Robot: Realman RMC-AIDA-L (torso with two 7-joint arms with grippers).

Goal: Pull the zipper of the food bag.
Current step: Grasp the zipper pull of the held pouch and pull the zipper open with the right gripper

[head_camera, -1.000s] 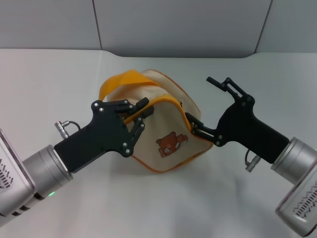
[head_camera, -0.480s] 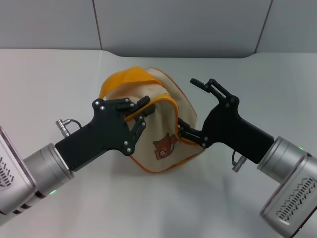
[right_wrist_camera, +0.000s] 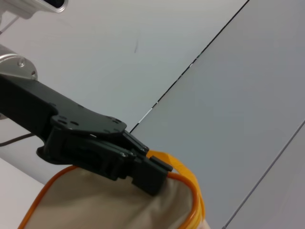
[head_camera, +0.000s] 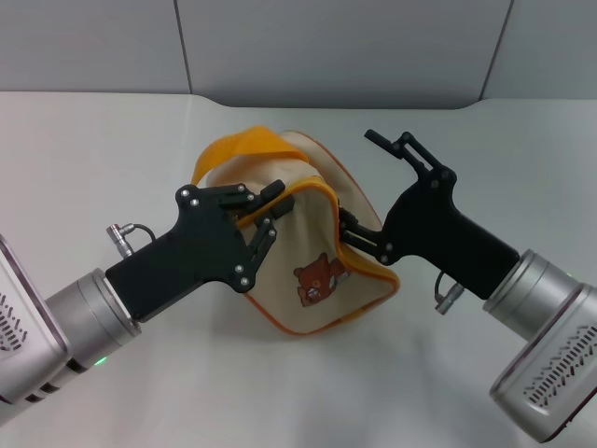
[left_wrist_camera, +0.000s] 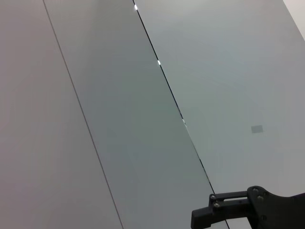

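Note:
The beige food bag [head_camera: 312, 257], with orange piping, a bear patch [head_camera: 317, 282] and an orange strap handle [head_camera: 238, 149], sits mid-table. My left gripper [head_camera: 270, 210] is shut on the bag's upper left edge, on the orange zipper line [head_camera: 312, 187]. The right wrist view shows the same grip [right_wrist_camera: 152, 174] on the bag [right_wrist_camera: 105, 202]. My right gripper [head_camera: 359, 182] is open at the bag's right side. Its lower finger [head_camera: 353, 229] touches the zipper line and its upper finger [head_camera: 392, 149] stands clear above. The silver pull tab is hidden.
The bag lies on a pale table [head_camera: 112, 149] with a grey panelled wall [head_camera: 326, 47] behind it. The left wrist view shows only wall panels and a black gripper link [left_wrist_camera: 238, 212].
My right gripper moved left against the bag's right edge, then rose slightly. The bag's front panel shifted and now sags toward the lower right. My left gripper held its grip.

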